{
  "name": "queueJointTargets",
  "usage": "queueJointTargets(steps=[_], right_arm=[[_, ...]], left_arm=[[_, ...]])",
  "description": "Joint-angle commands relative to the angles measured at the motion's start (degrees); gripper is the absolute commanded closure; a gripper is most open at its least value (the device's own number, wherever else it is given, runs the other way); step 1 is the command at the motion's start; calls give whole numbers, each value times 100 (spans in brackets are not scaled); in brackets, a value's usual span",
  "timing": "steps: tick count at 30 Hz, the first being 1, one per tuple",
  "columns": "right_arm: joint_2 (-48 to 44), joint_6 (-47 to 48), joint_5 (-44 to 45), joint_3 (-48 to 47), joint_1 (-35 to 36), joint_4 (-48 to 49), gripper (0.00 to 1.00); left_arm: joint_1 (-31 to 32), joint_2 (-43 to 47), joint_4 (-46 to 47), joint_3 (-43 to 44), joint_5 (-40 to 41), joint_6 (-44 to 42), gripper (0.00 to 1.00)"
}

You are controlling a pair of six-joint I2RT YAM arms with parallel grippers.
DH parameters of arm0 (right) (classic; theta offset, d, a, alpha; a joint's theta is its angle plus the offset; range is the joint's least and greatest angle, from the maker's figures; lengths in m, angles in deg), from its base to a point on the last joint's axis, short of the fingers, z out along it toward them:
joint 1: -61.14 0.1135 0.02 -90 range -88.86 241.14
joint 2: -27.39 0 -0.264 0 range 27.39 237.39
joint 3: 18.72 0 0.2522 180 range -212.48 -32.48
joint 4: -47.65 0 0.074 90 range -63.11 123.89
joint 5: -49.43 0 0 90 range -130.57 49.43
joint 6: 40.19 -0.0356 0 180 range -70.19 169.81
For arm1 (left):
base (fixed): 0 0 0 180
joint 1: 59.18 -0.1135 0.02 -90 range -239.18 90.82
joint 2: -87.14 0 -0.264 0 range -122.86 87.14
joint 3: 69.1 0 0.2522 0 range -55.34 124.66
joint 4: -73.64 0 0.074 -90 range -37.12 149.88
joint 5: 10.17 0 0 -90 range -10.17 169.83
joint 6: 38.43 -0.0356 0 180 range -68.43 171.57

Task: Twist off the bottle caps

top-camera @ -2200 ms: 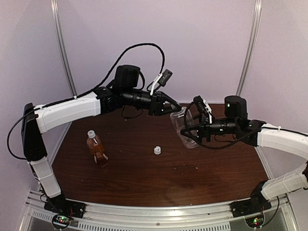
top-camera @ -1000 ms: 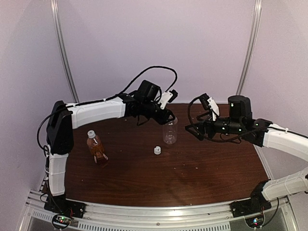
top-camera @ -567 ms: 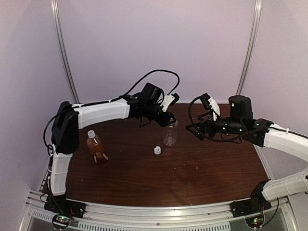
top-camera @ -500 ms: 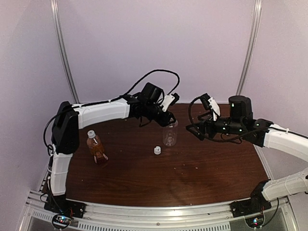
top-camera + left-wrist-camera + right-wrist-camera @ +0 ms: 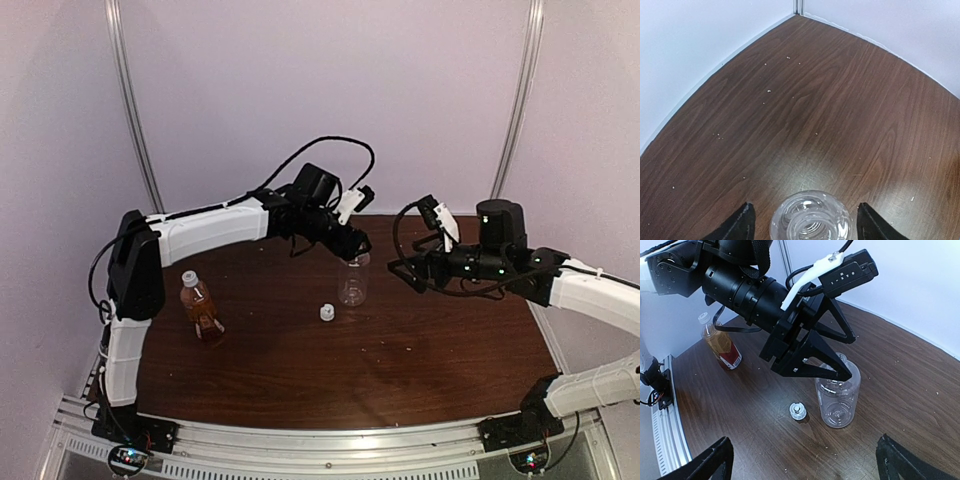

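clear plastic bottle (image 5: pixel 837 400) stands uncapped inside the left gripper (image 5: pixel 804 206), jaws parted and clasping nothing; a crooked lift could clip its neck and topple it. right gripper (image 5: pixel 805 460) gapes wide, empty.

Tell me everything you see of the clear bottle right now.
The clear bottle is small, colourless plastic, and looks empty. It stands upright on the dark wood table, its threaded neck open with no cap on. The left end effector hovers over the neck, its fingers spread to either side with gaps, not touching. A white cap lies on the table beside it, apart.
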Motion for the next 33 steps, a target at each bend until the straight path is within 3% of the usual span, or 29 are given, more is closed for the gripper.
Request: queueJointTargets(steps=[1, 4, 9, 16, 23, 33], right_arm=[[-163, -32, 157, 48, -31, -47, 0], [-207, -27, 184, 49, -28, -77, 0], [-310, -34, 255, 87, -29, -127, 0], [-321, -203, 214, 32, -29, -247, 0], [-349, -346, 405, -31, -33, -315, 0], [-114, -531, 285, 49, -31, -124, 0]], left_arm=[[-40, 295, 18, 125, -36, -5, 25], [-42, 603, -93, 33, 33, -18, 18], [-40, 1433, -487, -487, 614, 3, 14], [-40, 2779, -1500, -1713, 1673, 104, 12], [-97, 4028, -2194, -3056, 2105, 586, 10], [-437, 5145, -3000, -3995, 2662, 1259, 9]])
